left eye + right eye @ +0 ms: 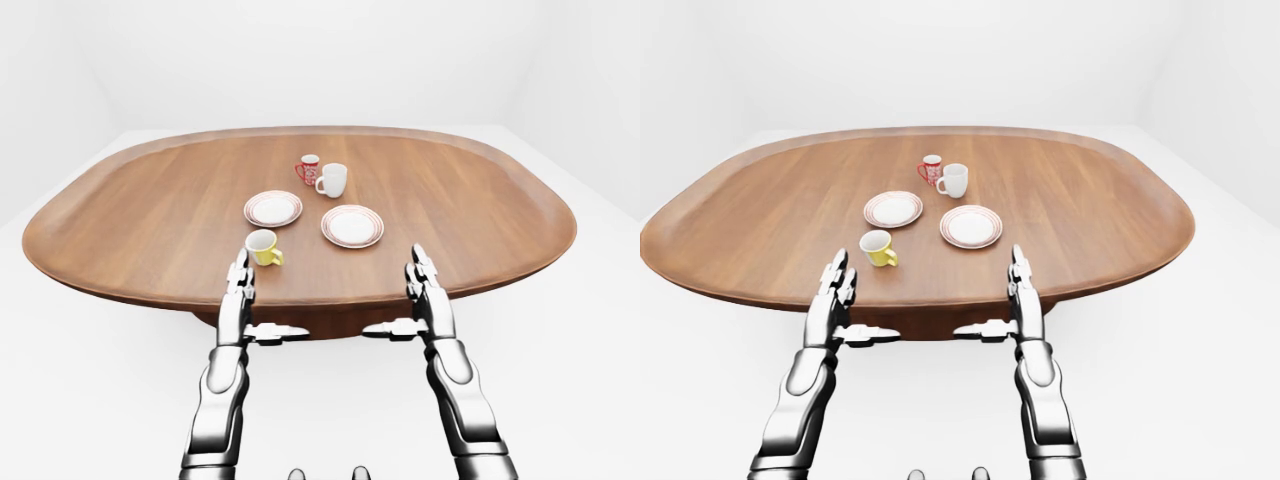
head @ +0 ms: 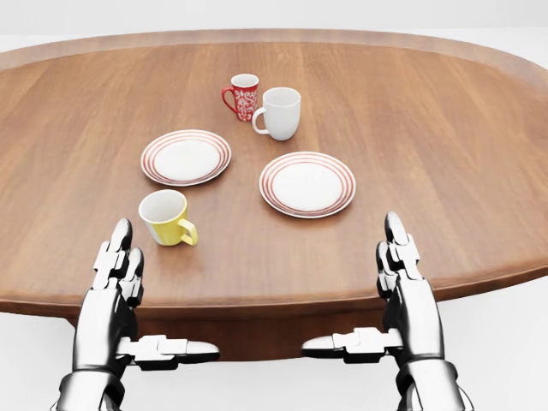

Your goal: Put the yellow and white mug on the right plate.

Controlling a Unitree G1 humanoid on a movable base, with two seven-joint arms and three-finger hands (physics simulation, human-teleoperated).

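Head view: we are looking down over both our arms at an oval wooden table.
Yellow and white mug: it is standing upright on the table at lower left, handle pointing toward the view's lower right, just below the left plate and apart from it.
Right plate: it is lying flat near the middle of the view, red-ringed and bare, well to the right of the yellow mug.
Other mugs: a white mug and a red patterned mug are standing close together above the two plates.
Left hand: we are holding it at the table's near edge, fingers stretched out and thumb spread, gripping nothing, just below the yellow mug without touching it.
Right hand: we are holding it the same way, fingers extended and empty, below and to the right of the right plate.
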